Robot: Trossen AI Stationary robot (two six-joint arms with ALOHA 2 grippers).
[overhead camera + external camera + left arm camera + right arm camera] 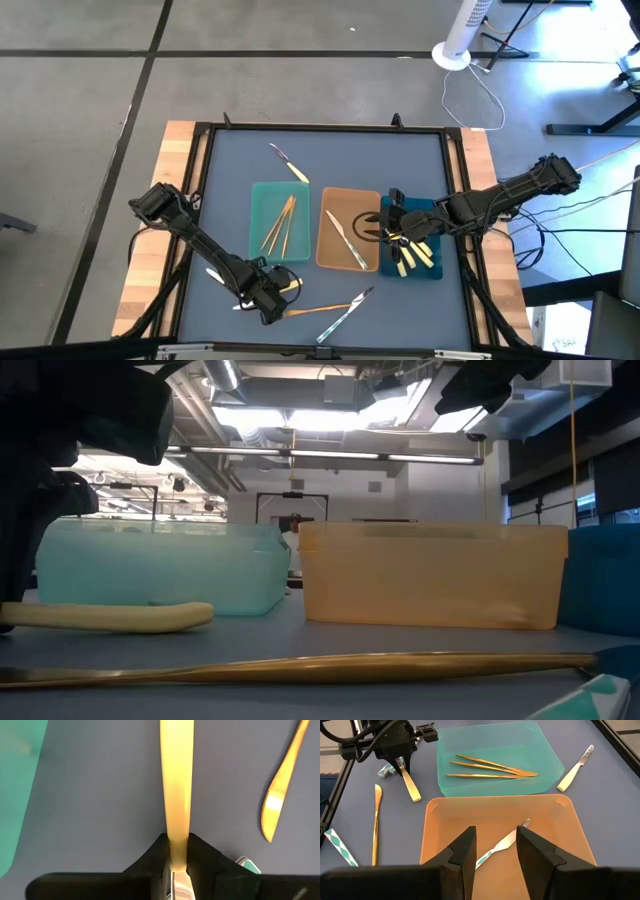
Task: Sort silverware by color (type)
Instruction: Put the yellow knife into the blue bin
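The yellow-handled utensil (176, 790) is cut off at the left wrist view's upper edge — its silver end shows past the left gripper (175, 865) fingers.

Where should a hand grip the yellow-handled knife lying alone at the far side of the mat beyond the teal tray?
Probably mid-handle. The yellow-handled knife lies flat and diagonal on the mat, apart from the teal tray. Its yellow handle is thicker than the slim silver blade, so come straight down with the fingers set across the handle.
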